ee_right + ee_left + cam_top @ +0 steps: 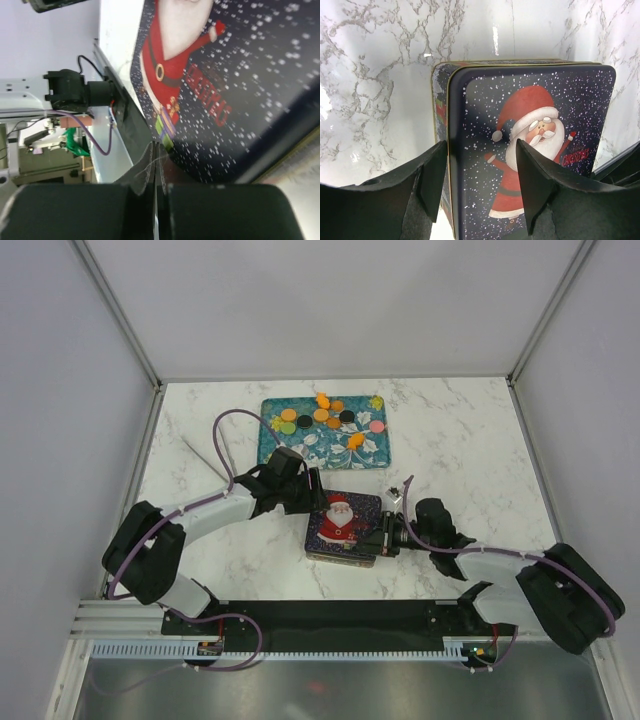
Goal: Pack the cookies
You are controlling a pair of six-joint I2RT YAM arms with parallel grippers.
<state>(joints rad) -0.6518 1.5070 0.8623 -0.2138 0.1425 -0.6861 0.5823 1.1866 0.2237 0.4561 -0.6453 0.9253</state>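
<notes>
Cookies (322, 418) lie on teal tray (385, 452) at far side of bench (470, 440), well apart from Santa tin (343, 525), lid on. Left pincer (480, 170) spread, straddling the tin's side rim, contact not discernible. Right pincer (155, 160) pressed together at the opposite lid edge, nothing seen between its tips. Risks: closed tips may skate off the rim instead of lifting the lid; tin may slide on the glossy marble if left hold is loose, perhaps toward tray. Lid text: red "CHRISTMAS"; other lettering too small to read
</notes>
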